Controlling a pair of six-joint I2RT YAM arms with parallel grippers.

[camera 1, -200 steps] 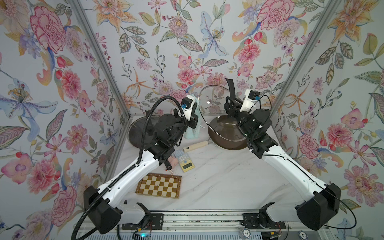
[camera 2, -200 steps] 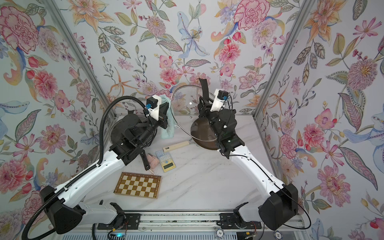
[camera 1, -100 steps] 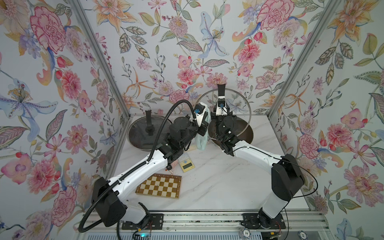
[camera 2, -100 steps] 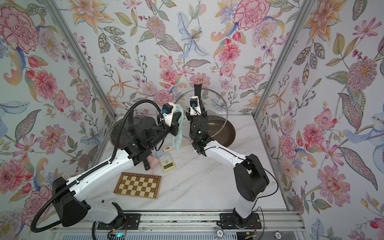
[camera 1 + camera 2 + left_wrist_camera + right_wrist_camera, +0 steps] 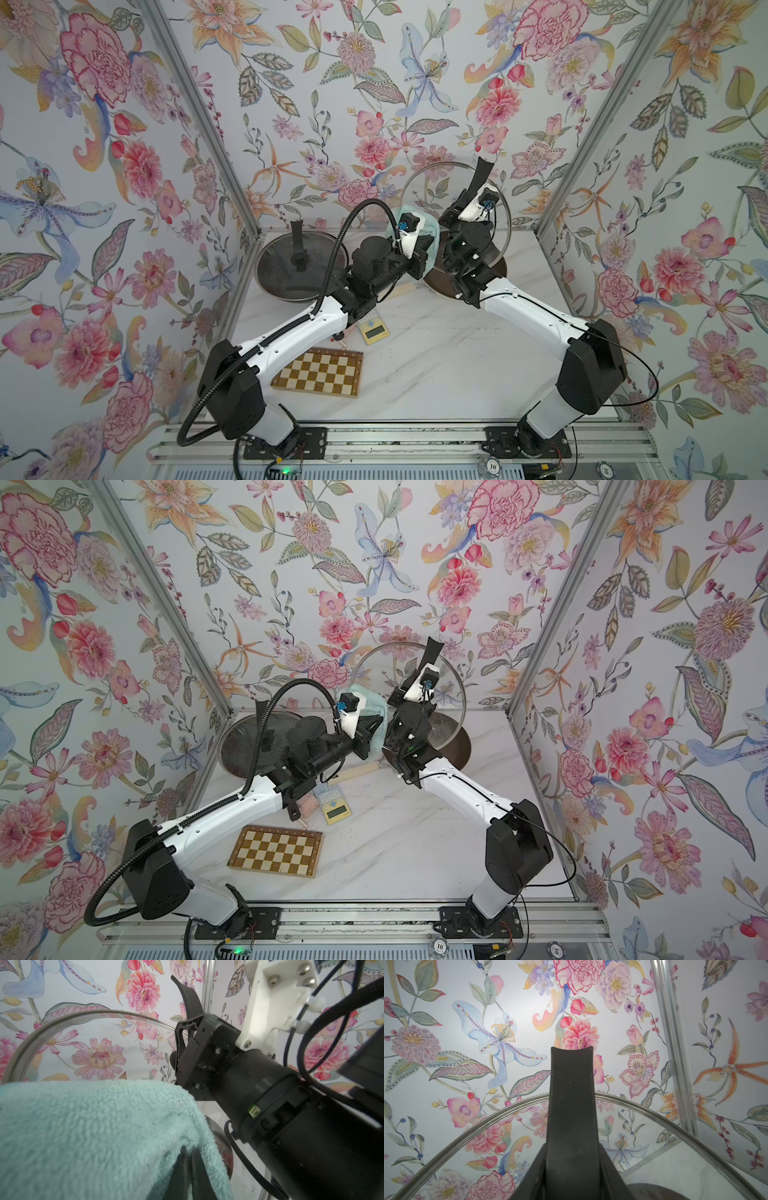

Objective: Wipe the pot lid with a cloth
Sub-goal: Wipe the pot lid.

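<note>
Left claw (image 5: 190,1159) clenched on the cloth (image 5: 93,1126), a mint terry fold raised over mid-table; right claw (image 5: 471,189) grasping the black handle (image 5: 571,1088) of the pot lid (image 5: 432,187), which you hold on edge above the pan (image 5: 455,746), handle axis running upward. Note the deciding relation: the clear glass face lies just beyond the cloth, toward the right arm (image 5: 532,307), so your left arm (image 5: 299,328) is the nearer one for the wipe; whether cloth and glass touch cannot be told. Count, near to far: one chessboard (image 5: 276,850), one calculator (image 5: 332,802), one small pink item (image 5: 306,806), one cloth, two pans, two lids, namely the held one and a dark lid (image 5: 299,266) lying flat at the left rear
</note>
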